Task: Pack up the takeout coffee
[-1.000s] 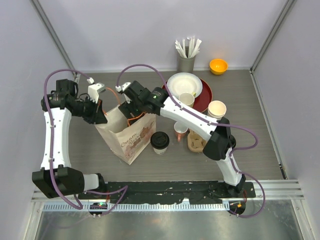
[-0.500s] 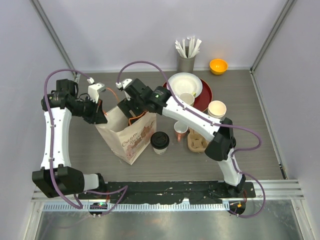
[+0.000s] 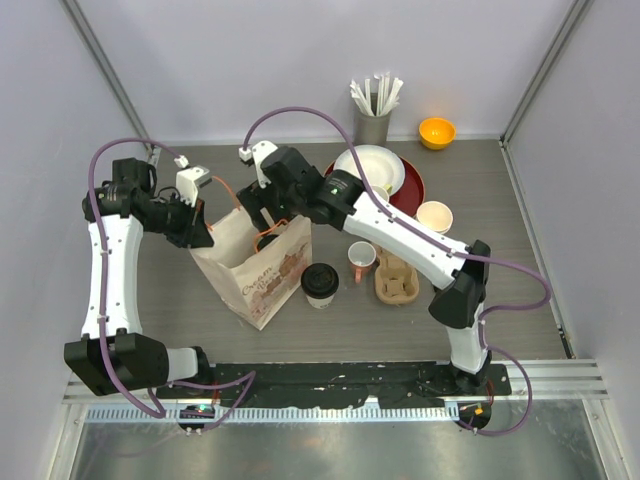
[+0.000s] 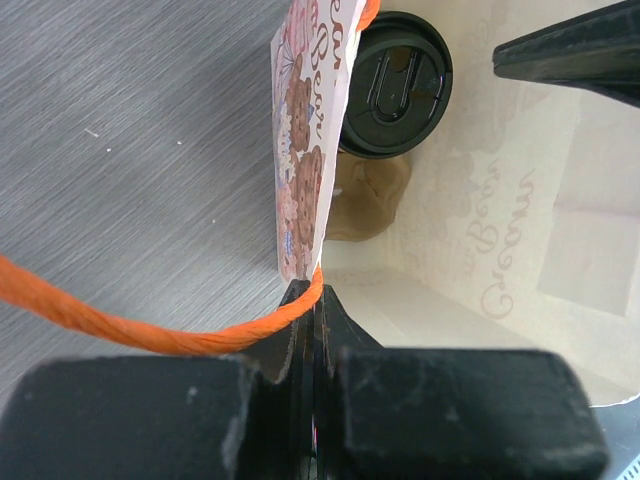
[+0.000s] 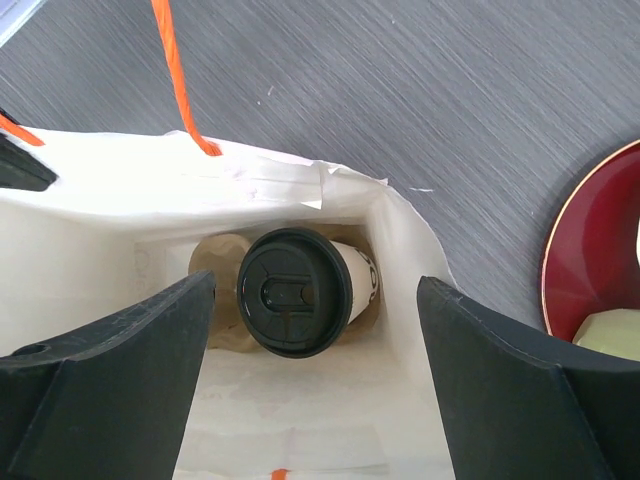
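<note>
A printed paper bag [image 3: 258, 268] stands open at mid-left. One takeout coffee cup [image 5: 295, 292], cream with a black lid, stands inside it on a brown cardboard piece; the left wrist view also shows this cup [image 4: 397, 85]. My right gripper [image 5: 315, 282] hangs open above the bag's mouth, its fingers apart on either side of that cup and clear of it. My left gripper [image 4: 313, 297] is shut on the bag's rim, with the orange handle [image 4: 150, 330] running across it. A second lidded coffee cup [image 3: 320, 283] stands on the table right of the bag.
A brown cup carrier [image 3: 393, 280] and a white mug with a pink handle [image 3: 361, 262] sit right of the loose cup. Behind them are a red plate [image 3: 410, 188] with a white bowl [image 3: 368, 165], a paper cup [image 3: 434, 216], a straw holder [image 3: 372, 122] and an orange bowl [image 3: 437, 131].
My right gripper has opened a little wider and drawn back up from the bag toward the far side. The cup stays in the bag. The left arm has not moved.
</note>
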Tool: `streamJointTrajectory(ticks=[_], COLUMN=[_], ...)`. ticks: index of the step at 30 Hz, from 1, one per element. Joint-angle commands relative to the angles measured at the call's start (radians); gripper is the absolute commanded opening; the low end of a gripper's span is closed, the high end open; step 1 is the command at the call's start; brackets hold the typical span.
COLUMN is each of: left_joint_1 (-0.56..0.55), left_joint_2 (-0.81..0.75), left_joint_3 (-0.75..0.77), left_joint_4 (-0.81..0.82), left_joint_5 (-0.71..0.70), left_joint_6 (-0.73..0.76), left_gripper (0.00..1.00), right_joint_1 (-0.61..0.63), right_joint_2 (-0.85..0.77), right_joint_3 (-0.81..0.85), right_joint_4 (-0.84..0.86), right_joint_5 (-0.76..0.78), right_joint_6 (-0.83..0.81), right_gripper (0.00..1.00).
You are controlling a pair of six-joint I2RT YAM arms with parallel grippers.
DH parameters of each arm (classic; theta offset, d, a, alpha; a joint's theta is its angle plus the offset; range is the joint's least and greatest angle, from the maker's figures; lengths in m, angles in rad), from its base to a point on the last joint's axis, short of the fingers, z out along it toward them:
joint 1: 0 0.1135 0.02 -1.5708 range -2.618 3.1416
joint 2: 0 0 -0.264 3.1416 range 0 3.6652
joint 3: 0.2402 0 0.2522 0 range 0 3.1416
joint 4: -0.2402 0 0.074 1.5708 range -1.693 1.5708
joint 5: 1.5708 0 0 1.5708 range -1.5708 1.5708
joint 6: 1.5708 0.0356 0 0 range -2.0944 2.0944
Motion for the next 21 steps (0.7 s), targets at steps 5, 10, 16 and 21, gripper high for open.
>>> streamJointTrajectory(ticks=[5, 10, 16, 21], left_joint_1=[-0.003, -0.003, -0.004, -0.003], left_joint_2=[-0.003, -0.001, -0.001, -0.006], left_joint_3=[0.016, 0.017, 0.013, 0.014], left_joint_4=[-0.165, -0.166, -0.165, -0.166], left_joint_5=[-0.014, -0.014, -0.016, -0.016], left_joint_6=[0.018, 0.020, 0.020, 0.021], left_gripper=[0.00, 0.00, 0.00, 0.00], right_joint_1=[0.000, -0.001, -0.001, 0.002], right_joint_2=[-0.099, -0.137, -0.199, -0.249], right_joint_3=[-0.054, -0.096, -0.176, -0.225], right_joint_4=[0.117, 0.162, 0.258, 0.315], right_joint_5=[0.012, -0.001, -0.031, -0.056], right_joint_6=[0.003, 0.002, -0.005, -0.003], right_gripper=[0.88, 0.88, 0.88, 0.88])
